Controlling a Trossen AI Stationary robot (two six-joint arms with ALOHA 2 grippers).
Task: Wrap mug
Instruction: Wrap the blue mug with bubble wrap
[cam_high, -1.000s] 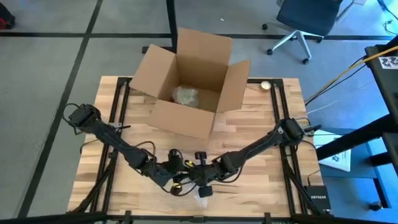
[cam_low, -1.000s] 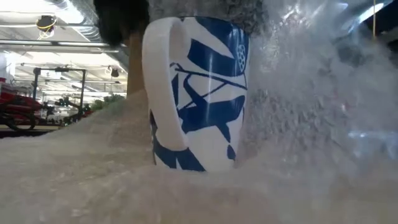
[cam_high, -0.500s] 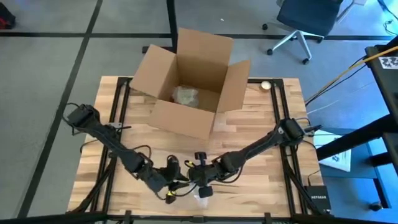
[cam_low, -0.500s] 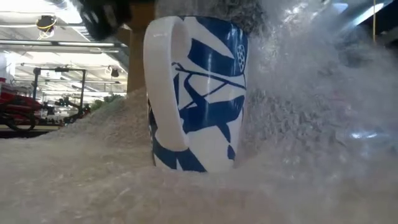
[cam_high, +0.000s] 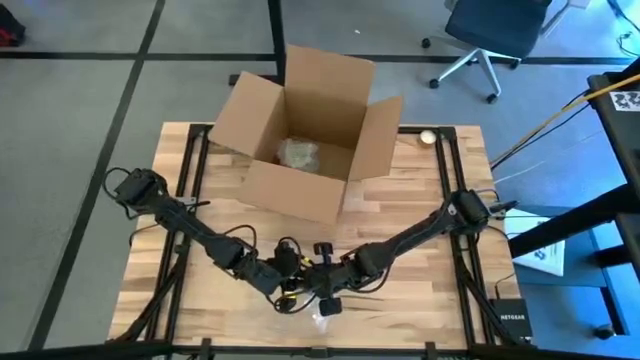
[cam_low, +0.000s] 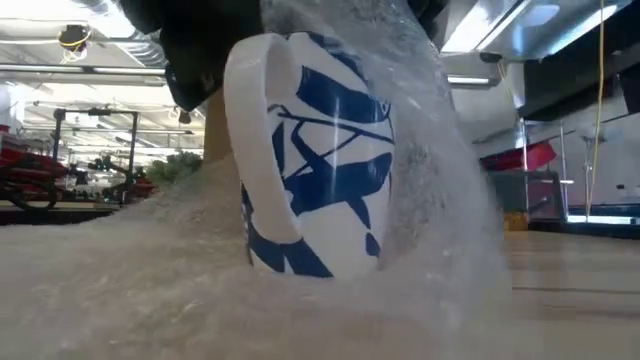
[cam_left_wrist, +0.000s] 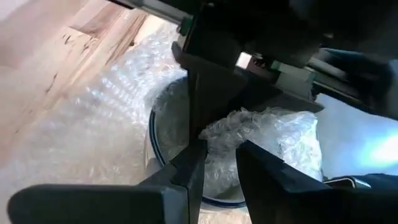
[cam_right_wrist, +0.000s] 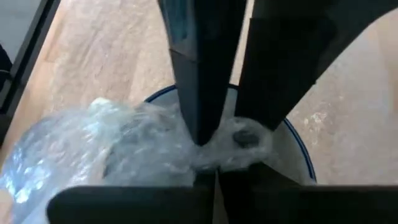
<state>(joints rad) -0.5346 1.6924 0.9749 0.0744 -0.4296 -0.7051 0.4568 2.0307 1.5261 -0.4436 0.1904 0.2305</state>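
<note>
Cardboard box (cam_high: 305, 130) behind upright mug (cam_low: 315, 160), bubble wrap (cam_low: 120, 270) heaped around.

The only lettering I can read is "NETGEAR", printed in white on the small black box (cam_high: 509, 316) sitting at the right front corner of the bench (cam_high: 420, 205). A white card (cam_high: 627, 99) with a black square code pattern lies off to the right, unreadable.
</note>
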